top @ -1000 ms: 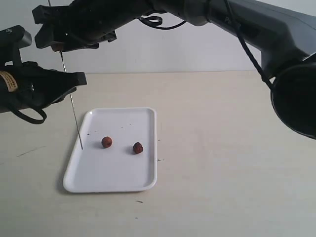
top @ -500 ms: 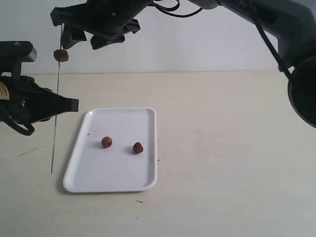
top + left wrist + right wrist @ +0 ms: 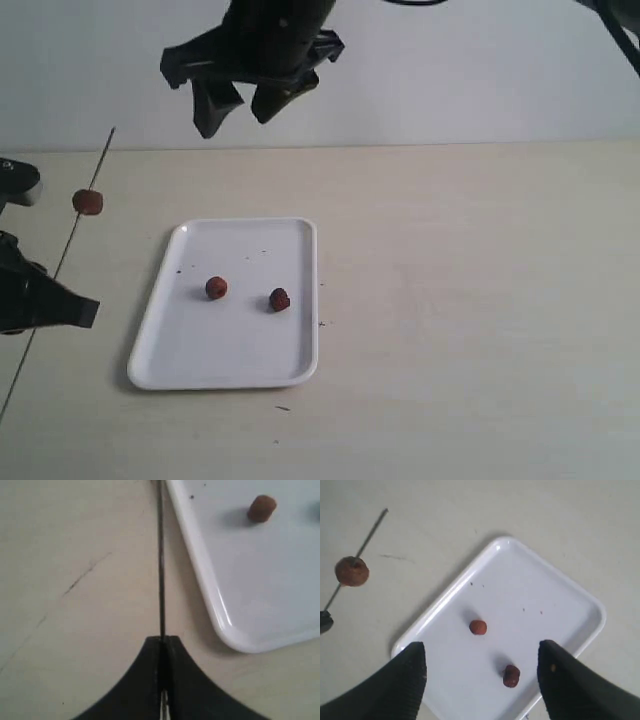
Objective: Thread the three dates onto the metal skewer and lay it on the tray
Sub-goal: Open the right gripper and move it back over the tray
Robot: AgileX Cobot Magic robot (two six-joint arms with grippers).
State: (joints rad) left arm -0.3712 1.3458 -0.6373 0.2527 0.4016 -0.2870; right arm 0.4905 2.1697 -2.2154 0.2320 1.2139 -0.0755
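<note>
My left claw (image 3: 162, 639) pinched the skewer (image 3: 62, 255), tilted beside the tray (image 3: 230, 372), one date (image 3: 88, 203) threaded; my right claw (image 3: 232, 112) hung wide above two dates (image 3: 216, 288) on it. I feared they would roll as it closed.

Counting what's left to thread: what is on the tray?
Two dates lie apart on the tray, with a few dark specks. Nothing covers it in the exterior view; the third date sits on the skewer.
</note>
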